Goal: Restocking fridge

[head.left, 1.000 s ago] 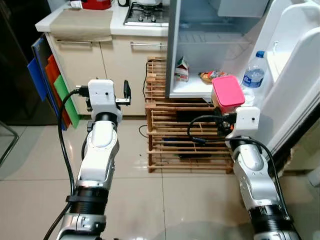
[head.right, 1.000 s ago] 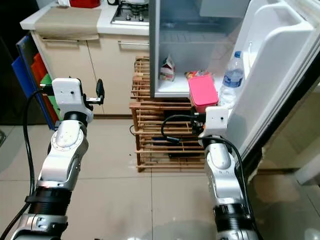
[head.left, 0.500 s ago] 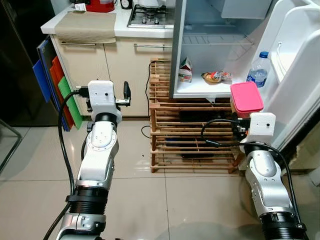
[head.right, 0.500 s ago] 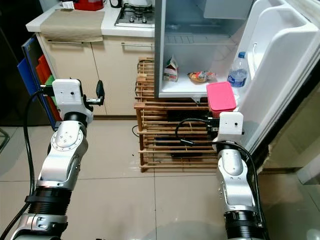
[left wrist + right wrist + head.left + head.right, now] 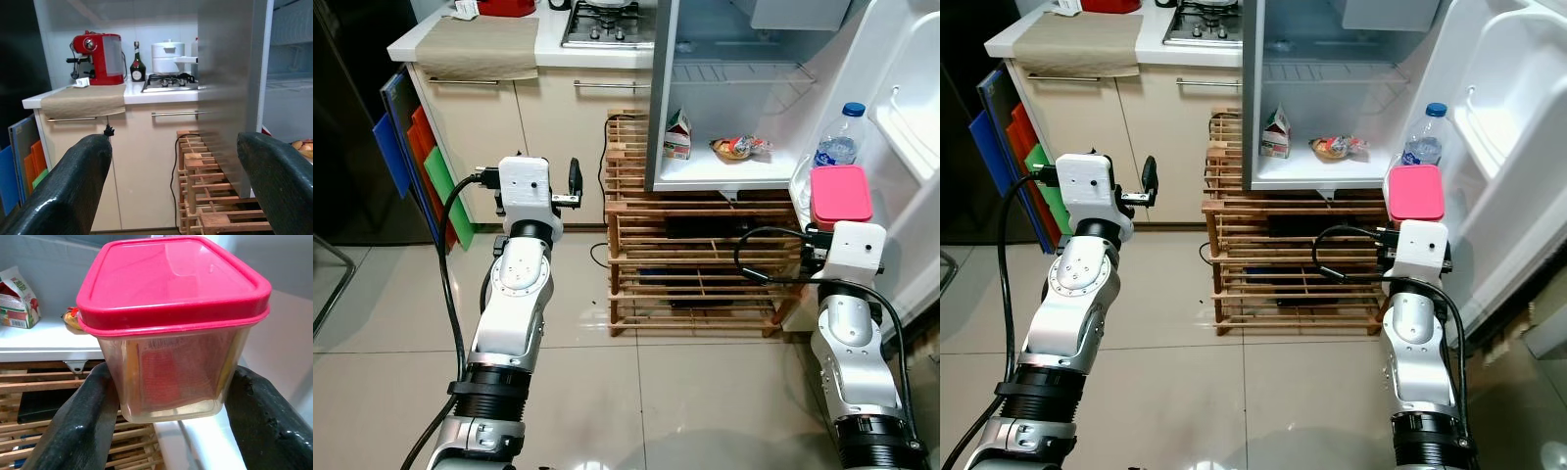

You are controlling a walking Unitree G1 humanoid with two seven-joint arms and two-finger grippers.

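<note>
A clear container with a pink lid (image 5: 840, 196) sits between the fingers of my right gripper (image 5: 838, 221), which is shut on it. It hangs just right of the open fridge's lower shelf (image 5: 724, 172), in front of the water bottle (image 5: 837, 147) in the door (image 5: 913, 117). In the right wrist view the container (image 5: 171, 323) is upright, both fingers (image 5: 80, 423) pressing its sides. A milk carton (image 5: 677, 135) and a snack packet (image 5: 736, 148) lie on the shelf. My left gripper (image 5: 566, 186) is raised before the cabinets, open and holding nothing (image 5: 171, 161).
A wooden slatted rack (image 5: 695, 264) stands under the fridge. A counter with a stove (image 5: 607, 24) runs to the left, with coloured boards (image 5: 421, 166) leaning at its end. A red coffee machine (image 5: 95, 51) is on the counter. Tiled floor lies in front.
My right gripper has carried the container to the right, from in front of the shelf to the door side beside the bottle. The view has shifted a little. The left gripper stays open.
</note>
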